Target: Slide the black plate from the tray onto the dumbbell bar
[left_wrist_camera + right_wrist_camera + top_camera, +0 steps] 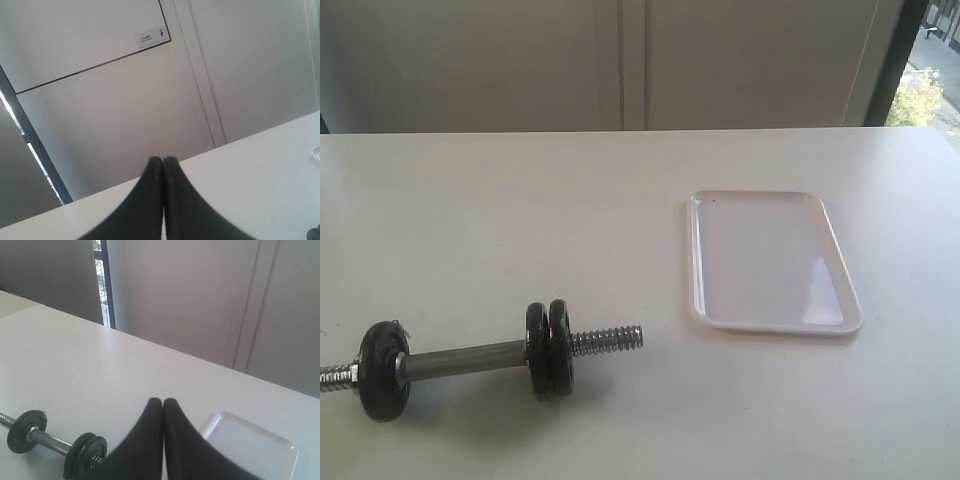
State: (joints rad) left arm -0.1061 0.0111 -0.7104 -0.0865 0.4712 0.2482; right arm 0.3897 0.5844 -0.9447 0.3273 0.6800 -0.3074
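Dumbbell bar (460,358) shows outside; only wrist views catch left claw (163,163), right claw (163,403) (clenched).

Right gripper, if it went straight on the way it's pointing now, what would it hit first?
Probably the bare table, not an object. The shut right gripper points between the dumbbell bar and the tray, with nothing else showing past its tips, though depth is unclear.

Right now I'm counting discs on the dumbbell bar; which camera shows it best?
The exterior view: the dumbbell bar lies side-on, nearly whole, one disc at left, two together at right. The right wrist view shows it smaller, one end hidden behind the right gripper. The left wrist view shows nothing clear of it.
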